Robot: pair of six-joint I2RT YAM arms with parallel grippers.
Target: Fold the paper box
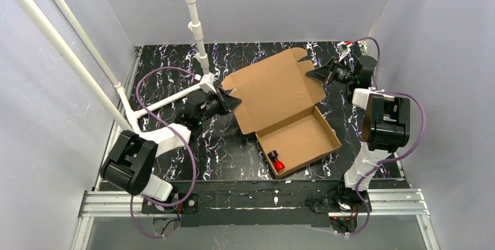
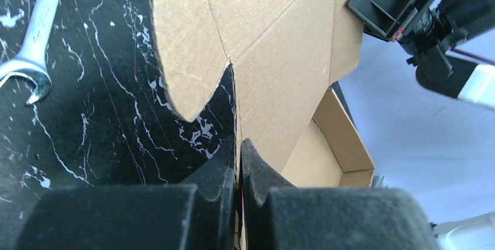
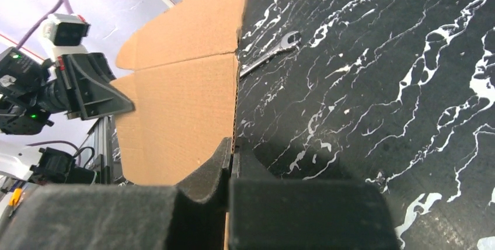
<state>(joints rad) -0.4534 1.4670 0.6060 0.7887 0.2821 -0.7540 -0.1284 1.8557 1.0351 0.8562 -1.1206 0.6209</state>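
The brown cardboard paper box (image 1: pixel 292 115) lies in the middle of the black marbled table. Its shallow tray (image 1: pixel 306 142) is formed at the front and its lid (image 1: pixel 274 89) is raised open behind. A small red and black object (image 1: pixel 276 162) lies in the tray's front left corner. My left gripper (image 1: pixel 229 103) is shut on the lid's left edge (image 2: pixel 236 139). My right gripper (image 1: pixel 315 75) is shut on the lid's right edge (image 3: pixel 235 139). The lid (image 3: pixel 175 115) fills the left of the right wrist view.
A white pipe frame (image 1: pixel 192 28) stands at the back left of the table, its foot close to the left gripper. A metal spanner (image 2: pixel 32 45) lies on the table behind the lid and also shows in the right wrist view (image 3: pixel 268 54). Grey walls enclose the table.
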